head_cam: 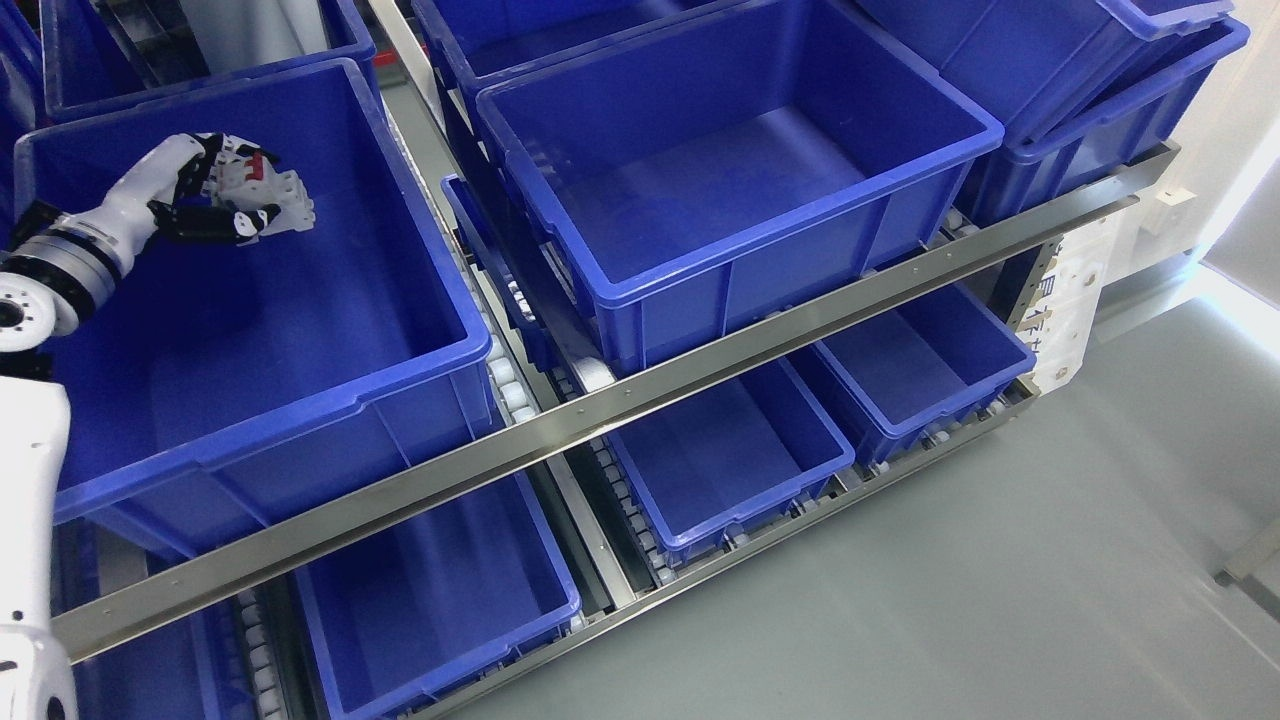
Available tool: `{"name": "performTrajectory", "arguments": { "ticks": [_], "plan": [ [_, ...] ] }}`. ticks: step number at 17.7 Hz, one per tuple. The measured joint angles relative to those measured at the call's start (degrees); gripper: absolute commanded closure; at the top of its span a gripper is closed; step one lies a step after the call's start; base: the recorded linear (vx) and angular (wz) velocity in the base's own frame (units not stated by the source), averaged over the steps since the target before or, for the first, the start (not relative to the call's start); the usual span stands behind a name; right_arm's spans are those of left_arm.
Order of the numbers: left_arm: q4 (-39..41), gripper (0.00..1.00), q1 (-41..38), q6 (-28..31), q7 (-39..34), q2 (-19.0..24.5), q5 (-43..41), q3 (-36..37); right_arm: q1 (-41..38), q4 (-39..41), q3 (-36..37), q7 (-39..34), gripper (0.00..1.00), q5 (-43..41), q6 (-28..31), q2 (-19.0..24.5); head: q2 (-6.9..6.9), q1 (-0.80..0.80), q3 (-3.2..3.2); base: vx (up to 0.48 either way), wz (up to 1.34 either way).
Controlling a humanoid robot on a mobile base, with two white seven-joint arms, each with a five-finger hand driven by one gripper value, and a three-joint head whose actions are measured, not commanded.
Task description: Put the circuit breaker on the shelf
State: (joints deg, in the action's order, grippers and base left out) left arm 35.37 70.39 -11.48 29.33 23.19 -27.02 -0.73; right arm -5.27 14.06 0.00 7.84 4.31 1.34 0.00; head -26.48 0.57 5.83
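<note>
Floor: smooth grey point(1000, 580), filling the near right of the scene, with a bright white wall area at the far right.
Rack: a metal shelf rack with a long steel front rail point(600, 405) running diagonally from near left to far right, and white rollers showing under the bins.
Lower tier: four blue bins sit nearest, two at near left point(440, 600), one in the middle point(720, 460) and one to the right point(910, 365), each partly under the rail.
Upper tier: a large blue bin on the left point(300, 330) and another on the right point(730, 170), side by side behind the rail.
Far rows: more blue bins behind, stacked at far right point(1080, 70).
Left arm: white and black, rising along the left edge and reaching over the left upper bin.
Left hand point(215, 190): fingers curled around the circuit breaker.
Circuit breaker point(270, 195): a white block with a red part on top, held in the air above the left upper bin's interior, toward its far side.
</note>
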Motion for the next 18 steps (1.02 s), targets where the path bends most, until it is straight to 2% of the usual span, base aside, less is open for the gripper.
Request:
{"name": "performTrajectory", "arguments": {
  "ticks": [4,8,18],
  "plan": [
    [-2.6,0.63,0.4,0.6,-0.1,-0.8,-0.3,1.5,0.0,0.0,0.0,0.0,0.0,0.0,0.0,0.0,0.0,0.0,0.0,0.0,0.0],
    [-4.4,0.43,0.6,1.3,-0.1,-1.6,-0.8,2.6,0.0,0.0,0.0,0.0,0.0,0.0,0.0,0.0,0.0,0.0,0.0,0.0,0.0],
    [-6.7,0.22,1.4,1.5,-1.2,-2.4,-1.3,3.1,0.0,0.0,0.0,0.0,0.0,0.0,0.0,0.0,0.0,0.0,0.0,0.0,0.0]
  ]
}}
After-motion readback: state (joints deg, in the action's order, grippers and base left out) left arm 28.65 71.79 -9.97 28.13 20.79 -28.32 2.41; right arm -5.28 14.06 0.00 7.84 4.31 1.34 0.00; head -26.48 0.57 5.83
